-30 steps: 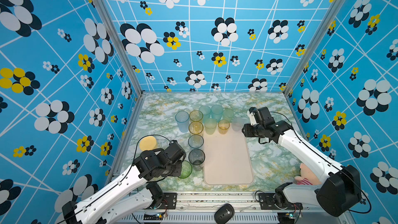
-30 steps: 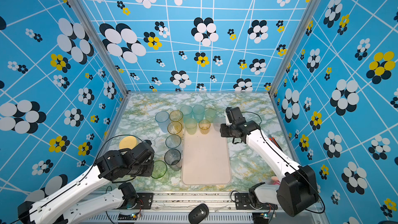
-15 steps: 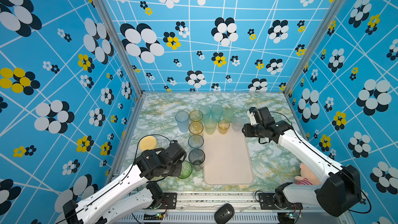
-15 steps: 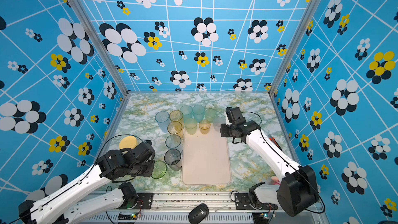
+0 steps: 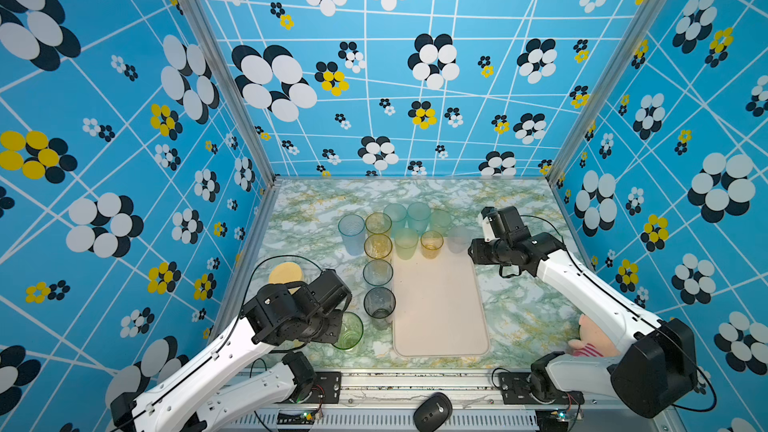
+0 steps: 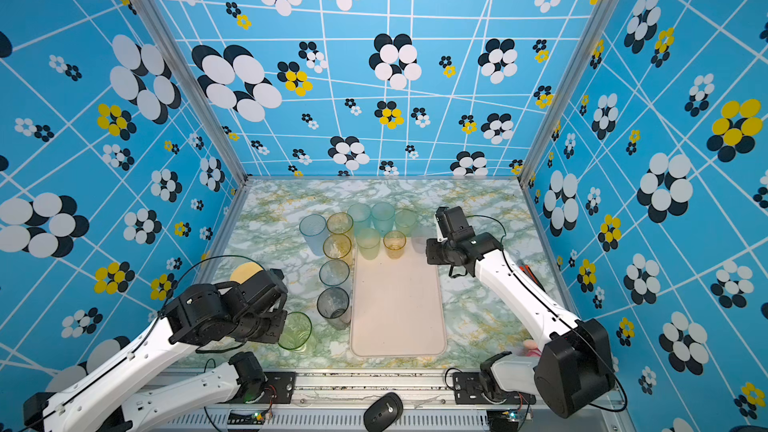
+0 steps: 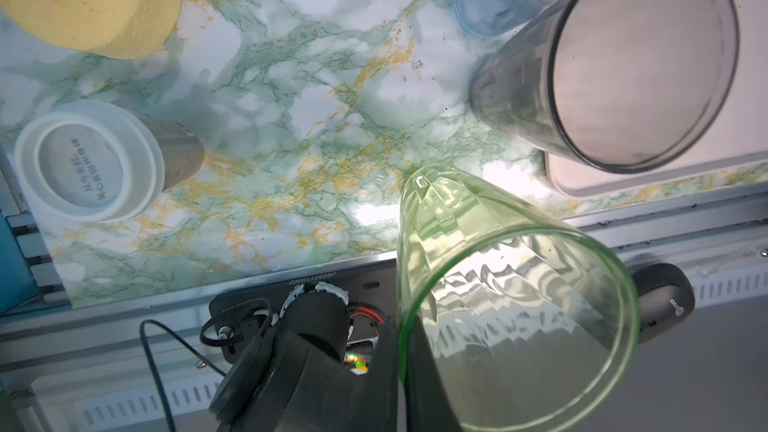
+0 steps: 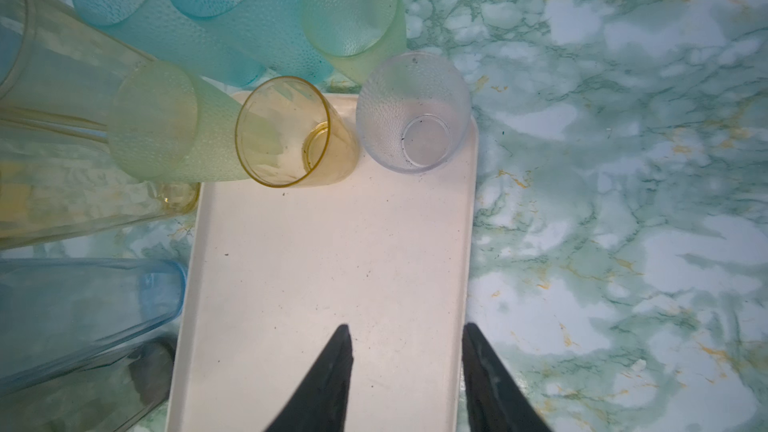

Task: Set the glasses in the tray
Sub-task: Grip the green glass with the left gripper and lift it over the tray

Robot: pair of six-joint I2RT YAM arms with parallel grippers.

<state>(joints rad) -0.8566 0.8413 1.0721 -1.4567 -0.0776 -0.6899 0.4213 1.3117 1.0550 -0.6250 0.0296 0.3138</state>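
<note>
- Now the left gripper [image 7: 409, 322] is clamped on the rim of the green glass [image 5: 350, 332], one finger inside and one outside. A second ago the jaws were not fully closed.
- The green glass hangs just above the table [image 5: 519, 317] by the front edge, left of the tray [image 5: 440, 317] and not yet in it. The grey glass [image 5: 379, 305] sits just beside the tray's left rim.
- With the pinch made, the next step is probably a carry right to the tray. A rim grip may let the glass swing.
- The amber glass [image 8: 286, 135] and clear glass [image 8: 413, 118] stand on the tray's far end. Most others remain off it.
- The right gripper [image 8: 406, 326] hovers over the tray's right side, jaws apart and empty.
</note>
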